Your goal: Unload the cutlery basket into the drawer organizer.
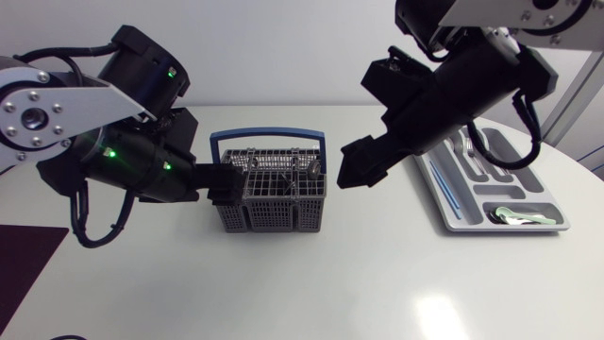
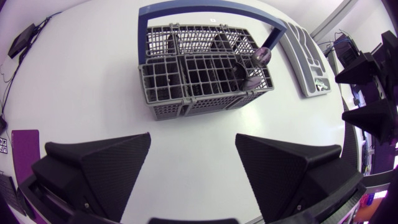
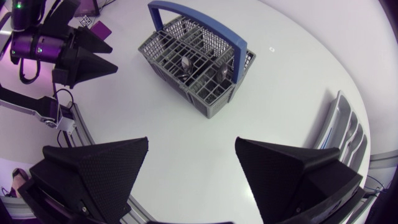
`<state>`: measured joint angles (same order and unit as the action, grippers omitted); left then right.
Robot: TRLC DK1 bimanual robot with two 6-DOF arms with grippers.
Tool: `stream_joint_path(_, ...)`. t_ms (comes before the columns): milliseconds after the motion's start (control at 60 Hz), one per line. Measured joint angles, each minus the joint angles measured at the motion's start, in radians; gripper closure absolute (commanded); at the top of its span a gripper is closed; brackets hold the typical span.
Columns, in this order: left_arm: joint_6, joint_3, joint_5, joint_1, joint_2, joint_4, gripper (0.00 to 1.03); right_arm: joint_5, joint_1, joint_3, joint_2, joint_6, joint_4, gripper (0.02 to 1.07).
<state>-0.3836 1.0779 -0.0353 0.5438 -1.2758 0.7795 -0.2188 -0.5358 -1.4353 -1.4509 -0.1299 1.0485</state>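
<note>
1. The left gripper [image 2: 193, 155] is held wide open and empty, just beside the cutlery basket [image 1: 274, 194].
2. The right gripper [image 3: 191, 155] is spread open, nothing held, between the basket and the drawer organizer [image 1: 528, 189].

Head view: the left end effector [image 1: 225, 184] sits right over the left wall of the cutlery basket [image 1: 274, 215], so that side's hidden. The stuff inside the basket has round, shiny metal heads showing in the wrist views. The drawer organizer [image 1: 528, 184], off to the basket's right, has its far end partly covered by the right arm [image 1: 444, 104]. The right wrist view cuts the organizer off at the edge.
</note>
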Motion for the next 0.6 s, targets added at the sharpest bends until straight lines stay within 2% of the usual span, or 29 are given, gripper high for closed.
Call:
stream_joint_path(417,0.004,-0.016,0.0,-0.014,0.017,0.0,0.08,0.037,-0.009,-0.016,-0.002,0.038,-0.053,0.07)
stream_joint_path(600,0.023,-0.03,0.001,-0.032,0.03,0.0,0.08,0.01,-0.039,-0.003,-0.042,0.172,-0.089,0.07)
